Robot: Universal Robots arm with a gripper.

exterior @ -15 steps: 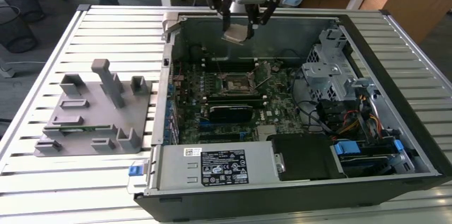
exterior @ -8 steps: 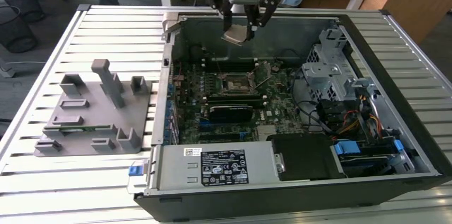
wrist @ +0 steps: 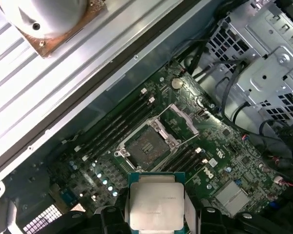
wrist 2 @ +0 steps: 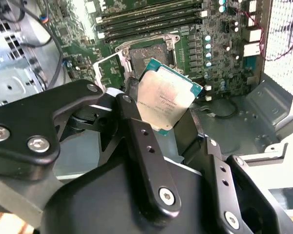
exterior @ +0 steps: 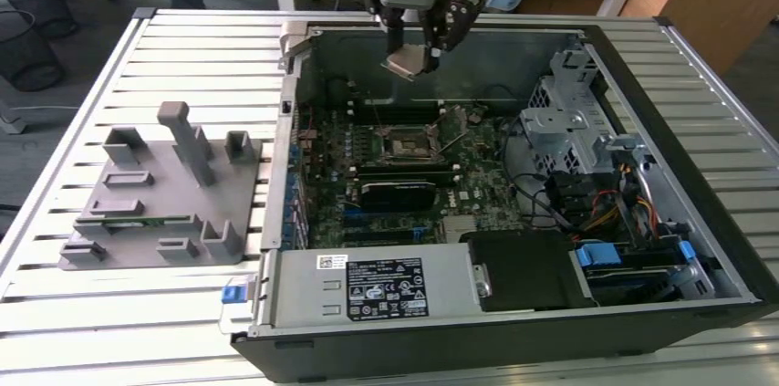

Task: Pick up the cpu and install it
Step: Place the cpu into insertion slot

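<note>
While I hung over the far side of the open computer case (exterior: 681,144), my gripper (exterior: 414,57) was clamped on the cpu (exterior: 408,65), one finger pressing each of two opposite edges. In both wrist views the chip's (wrist 2: 167,100) silvery metal top faced the cameras, with its thin green edge showing around it (wrist: 156,202). It sat tilted in my grip, up in the air and well apart from the motherboard (exterior: 481,167) below. The black socket (exterior: 406,142) lay near the board's middle with its metal frame (wrist: 178,122) flipped open, between rows of memory slots (wrist: 115,129). On the exterior view's left, a grey parts fixture (exterior: 159,194) rested on the slatted table (exterior: 182,39), beside the case.
</note>
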